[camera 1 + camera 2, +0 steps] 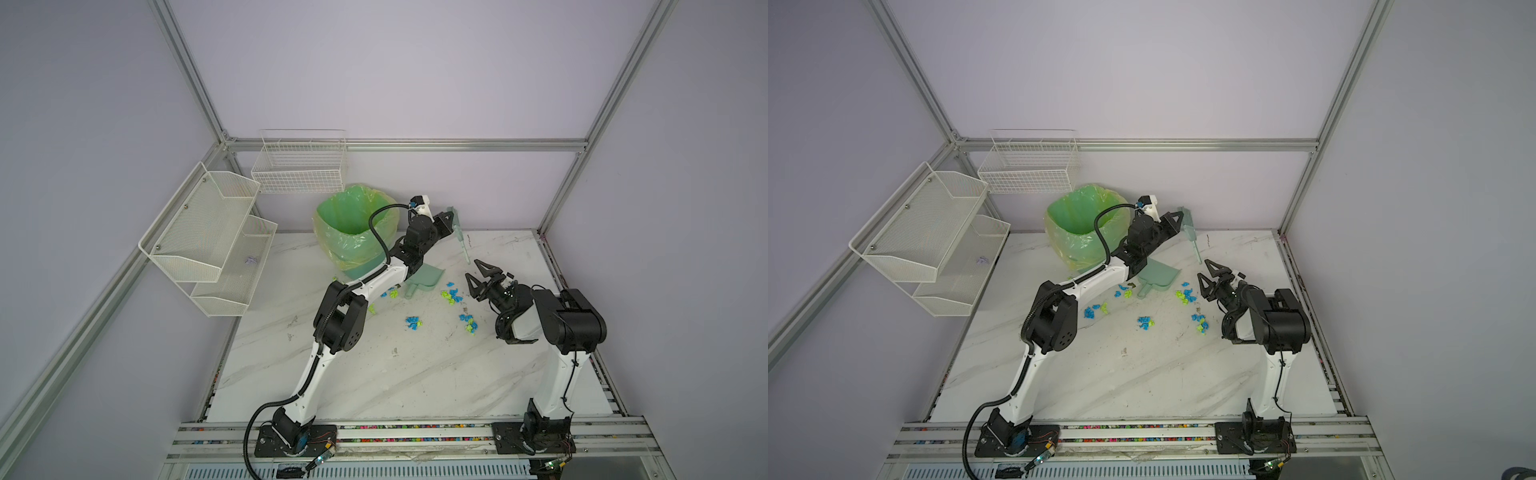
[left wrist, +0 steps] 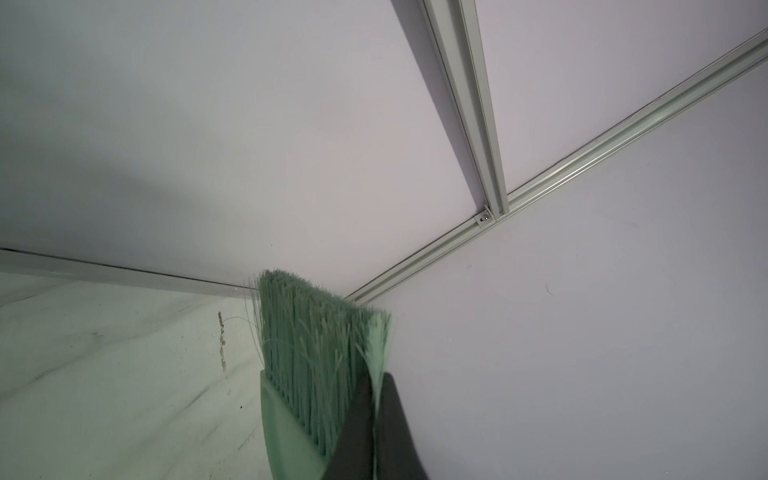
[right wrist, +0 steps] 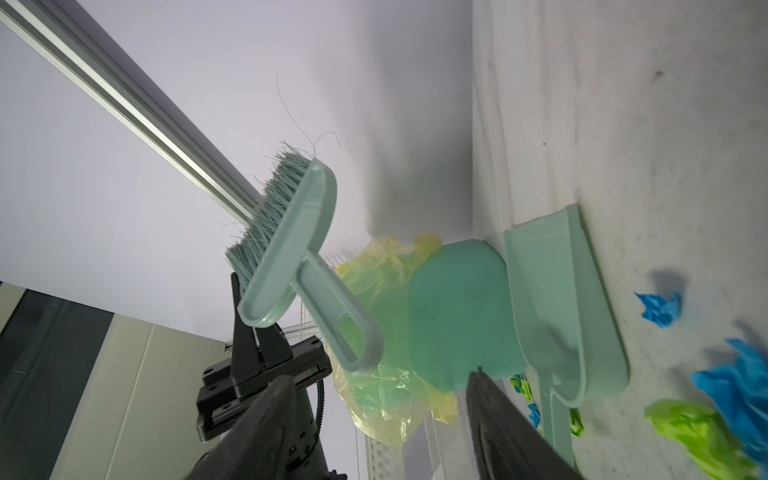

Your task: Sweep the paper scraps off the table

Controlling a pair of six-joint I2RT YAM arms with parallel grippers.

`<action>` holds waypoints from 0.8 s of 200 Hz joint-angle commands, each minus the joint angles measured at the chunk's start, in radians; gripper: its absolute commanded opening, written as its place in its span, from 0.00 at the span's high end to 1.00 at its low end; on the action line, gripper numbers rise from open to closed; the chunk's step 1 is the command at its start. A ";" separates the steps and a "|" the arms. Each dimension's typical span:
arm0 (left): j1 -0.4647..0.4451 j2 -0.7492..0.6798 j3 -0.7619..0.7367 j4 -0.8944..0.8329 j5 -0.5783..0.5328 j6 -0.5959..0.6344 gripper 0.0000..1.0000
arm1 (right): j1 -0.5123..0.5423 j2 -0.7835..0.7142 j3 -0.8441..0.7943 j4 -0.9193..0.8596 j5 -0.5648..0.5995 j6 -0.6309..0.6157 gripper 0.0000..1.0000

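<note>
The table (image 1: 374, 374), white and marble-patterned, carries both arm bases on its near rail. At its far edge, left of centre, stands a bin (image 1: 353, 224) lined with a yellow bag. A pale green dustpan (image 1: 428, 277) lies just nearer than the bin. The left gripper (image 1: 451, 217), jaws clamped on a matching brush (image 3: 291, 241) at its head, holds it right of the bin, off the table. The right gripper (image 1: 472, 269) has its jaws apart and empty, close to the brush handle. The paper scraps (image 1: 413, 322), blue and lime, lie scattered mid-table between the arms.

White arm links (image 1: 309, 374), black joints (image 1: 340, 320), corrugated black cables (image 1: 376, 232)
</note>
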 commanded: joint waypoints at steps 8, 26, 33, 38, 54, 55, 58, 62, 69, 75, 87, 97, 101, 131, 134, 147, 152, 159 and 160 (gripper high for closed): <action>0.004 -0.042 0.004 0.072 0.003 -0.025 1.00 | 0.010 -0.010 0.027 0.311 0.084 0.132 0.32; 0.003 -0.045 -0.001 0.075 0.002 -0.028 1.00 | 0.016 0.001 0.058 0.311 0.083 0.164 0.32; 0.002 -0.044 -0.002 0.077 0.003 -0.029 1.00 | 0.018 0.006 0.063 0.311 0.085 0.175 0.33; 0.002 -0.045 -0.002 0.079 0.003 -0.032 1.00 | 0.020 0.011 0.069 0.311 0.090 0.185 0.34; -0.001 -0.042 -0.001 0.080 0.005 -0.036 1.00 | 0.024 0.025 0.079 0.311 0.103 0.200 0.36; -0.002 -0.041 -0.001 0.080 0.005 -0.036 1.00 | 0.025 0.026 0.080 0.311 0.105 0.203 0.36; 0.000 -0.041 -0.001 0.079 0.006 -0.036 1.00 | 0.026 0.029 0.084 0.311 0.106 0.204 0.36; 0.000 -0.041 -0.001 0.079 0.006 -0.037 1.00 | 0.027 0.030 0.092 0.311 0.108 0.205 0.36; -0.002 -0.040 -0.002 0.079 0.008 -0.038 1.00 | 0.032 0.034 0.103 0.311 0.109 0.205 0.36; -0.002 -0.039 -0.002 0.082 0.010 -0.037 1.00 | 0.034 0.038 0.114 0.311 0.112 0.205 0.36; -0.003 -0.040 -0.004 0.081 0.012 -0.036 1.00 | 0.040 0.050 0.138 0.311 0.112 0.211 0.36; -0.005 -0.042 -0.007 0.082 0.013 -0.036 1.00 | 0.040 0.060 0.149 0.311 0.114 0.221 0.36; -0.005 -0.042 -0.009 0.082 0.013 -0.034 1.00 | 0.040 0.065 0.154 0.311 0.118 0.223 0.36; -0.007 -0.049 -0.030 0.086 0.019 -0.035 1.00 | 0.040 0.084 0.189 0.311 0.127 0.215 0.38; -0.008 -0.051 -0.032 0.086 0.019 -0.036 1.00 | 0.040 0.084 0.192 0.311 0.127 0.215 0.38; -0.008 -0.053 -0.040 0.086 0.026 -0.033 1.00 | 0.040 0.093 0.203 0.311 0.131 0.215 0.41; -0.008 -0.053 -0.044 0.087 0.029 -0.033 1.00 | 0.040 0.099 0.208 0.311 0.133 0.216 0.43; -0.009 -0.056 -0.049 0.087 0.032 -0.031 1.00 | 0.040 0.104 0.213 0.311 0.137 0.217 0.46; -0.008 -0.056 -0.050 0.088 0.032 -0.031 1.00 | 0.040 0.104 0.214 0.311 0.137 0.217 0.46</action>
